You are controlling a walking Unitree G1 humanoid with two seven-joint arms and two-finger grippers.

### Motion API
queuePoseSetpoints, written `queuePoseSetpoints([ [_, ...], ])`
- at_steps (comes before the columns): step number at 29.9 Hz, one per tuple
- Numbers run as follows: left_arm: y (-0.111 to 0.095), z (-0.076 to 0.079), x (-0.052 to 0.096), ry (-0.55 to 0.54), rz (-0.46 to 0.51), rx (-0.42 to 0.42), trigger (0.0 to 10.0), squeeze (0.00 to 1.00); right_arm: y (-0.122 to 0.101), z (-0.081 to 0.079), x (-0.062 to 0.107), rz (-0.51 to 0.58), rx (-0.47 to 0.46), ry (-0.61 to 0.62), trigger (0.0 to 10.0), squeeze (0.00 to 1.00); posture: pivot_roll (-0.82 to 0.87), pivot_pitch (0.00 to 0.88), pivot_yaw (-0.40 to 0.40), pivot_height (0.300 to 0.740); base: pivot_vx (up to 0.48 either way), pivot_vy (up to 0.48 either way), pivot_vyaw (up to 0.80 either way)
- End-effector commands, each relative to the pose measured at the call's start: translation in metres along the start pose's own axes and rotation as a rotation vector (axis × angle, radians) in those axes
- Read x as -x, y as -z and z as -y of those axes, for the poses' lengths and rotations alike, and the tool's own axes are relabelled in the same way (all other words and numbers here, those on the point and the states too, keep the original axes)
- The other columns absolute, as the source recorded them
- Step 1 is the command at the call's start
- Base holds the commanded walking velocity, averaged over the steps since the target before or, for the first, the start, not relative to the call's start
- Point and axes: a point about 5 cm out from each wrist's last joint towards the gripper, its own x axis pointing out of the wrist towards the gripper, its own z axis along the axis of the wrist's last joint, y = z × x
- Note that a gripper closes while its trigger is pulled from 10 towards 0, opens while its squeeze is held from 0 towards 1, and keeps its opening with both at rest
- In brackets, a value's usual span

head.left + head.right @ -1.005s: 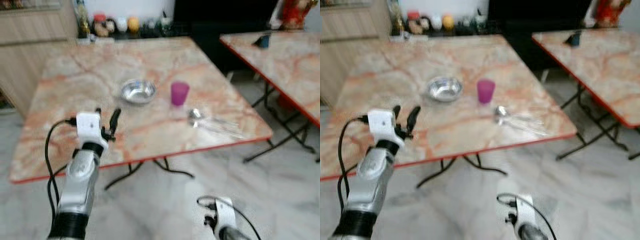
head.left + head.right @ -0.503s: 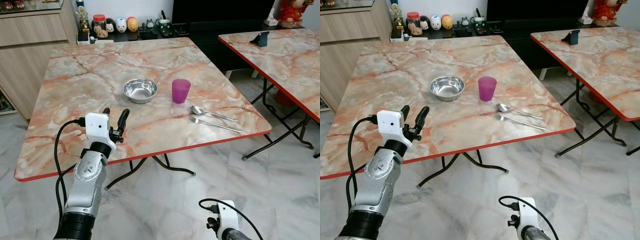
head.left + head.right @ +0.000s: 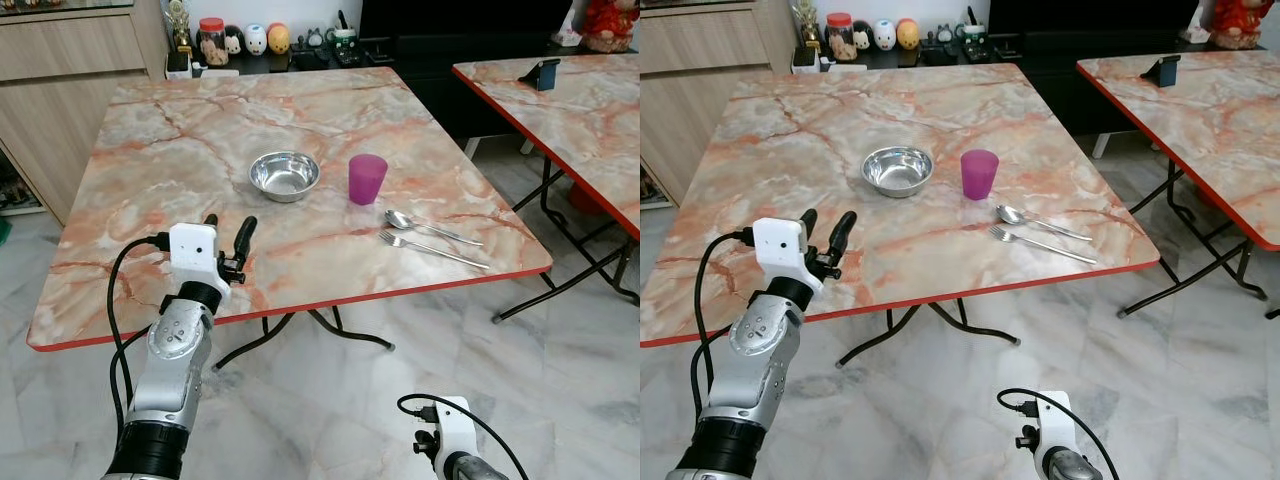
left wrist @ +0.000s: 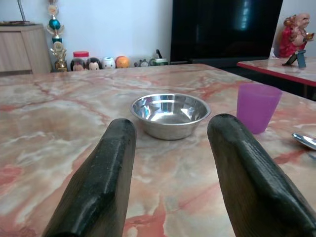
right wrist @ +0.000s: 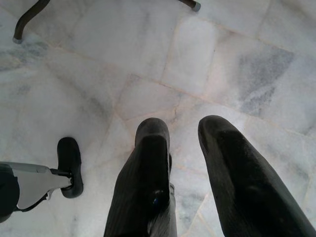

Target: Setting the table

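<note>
Left eye view: marble-patterned desk [image 3: 180,150] with a red edge. On it sit a steel bowl [image 3: 284,175], a purple cup [image 3: 367,178] just beside the bowl, and a spoon [image 3: 430,228] and fork [image 3: 432,250] lying side by side nearer the front edge, close to the cup. The left end effector [image 3: 229,238] is raised over the near part of the desk, fingers apart, holding nothing, aimed toward the bowl. The right arm hangs low over the floor.

Right eye view: same layout. A second desk [image 3: 1230,130] stands well apart to the right with a small dark object on it. A row of jars and figurines [image 3: 870,35] lines the low cabinet behind the first desk.

Left wrist view: looks between the two black fingers [image 4: 98,182] straight at the bowl, which is empty, with the cup beside it and the spoon's bowl at the picture's edge. The head views show the bowl's inside just as plainly. Fingers are spread with bare desk between them.

Right wrist view: the right end effector [image 5: 182,143] points down at the marble floor tiles [image 5: 222,64], fingers apart and empty, and the robot's foot [image 5: 69,160] is in frame. The head views do not show this end effector's fingers clearly.

Progress, as a judgement: bowl, cup and cutlery are all on the desk and loosely grouped. Nothing is in hand. Tidying the group into a proper place setting appears to be what remains, probably starting with the bowl.
</note>
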Motion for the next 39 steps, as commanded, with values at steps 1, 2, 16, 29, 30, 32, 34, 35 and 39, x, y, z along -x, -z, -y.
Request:
queuePoseSetpoints([
  [1,0.0004,0.0020,0.0007,0.010,-0.009,-0.017,10.0,0.00,0.0002,0.0011,0.0001,-0.002,0.002,0.003,10.0,0.00,0.10,0.000,-0.048,0.740,0.255,0.000,0.00],
  [2,0.0004,0.0019,0.0006,0.009,-0.010,-0.016,10.0,0.00,0.0001,0.0010,0.0001,-0.003,0.002,0.003,10.0,0.00,0.10,0.000,-0.048,0.740,0.259,0.000,0.00],
  [16,0.0006,0.0035,0.0008,0.016,-0.011,-0.018,10.0,0.00,0.0002,0.0010,0.0001,-0.005,0.009,0.000,10.0,0.00,0.10,0.000,-0.048,0.740,0.303,0.000,0.00],
  [29,0.0007,0.0045,0.0005,0.019,-0.011,-0.021,10.0,0.00,0.0002,0.0012,0.0002,-0.008,0.017,-0.003,10.0,0.00,0.10,0.000,-0.051,0.740,0.307,0.000,0.00],
  [30,0.0007,0.0045,0.0005,0.019,-0.011,-0.021,10.0,0.00,0.0003,0.0012,0.0002,-0.008,0.017,-0.003,10.0,0.00,0.10,0.000,-0.051,0.740,0.307,0.000,0.00],
  [32,0.0008,0.0042,0.0009,0.018,-0.012,-0.023,10.0,0.00,0.0004,0.0011,0.0002,-0.008,0.017,-0.004,10.0,0.00,0.10,0.000,-0.049,0.740,0.307,0.000,0.00],
  [34,0.0012,0.0046,0.0009,0.017,-0.014,-0.022,10.0,0.00,0.0007,0.0012,0.0002,-0.009,0.016,-0.003,10.0,0.00,0.10,0.000,-0.051,0.740,0.307,0.000,0.00],
  [35,0.0013,0.0047,0.0009,0.017,-0.015,-0.022,10.0,0.00,0.0007,0.0012,0.0002,-0.009,0.015,-0.003,10.0,0.00,0.10,0.000,-0.051,0.740,0.304,0.000,0.00],
  [39,0.0023,0.0031,0.0003,0.007,-0.023,-0.031,10.0,0.00,0.0008,0.0010,0.0002,-0.009,0.015,-0.003,10.0,0.00,0.10,0.000,-0.049,0.740,0.307,0.000,0.00],
])
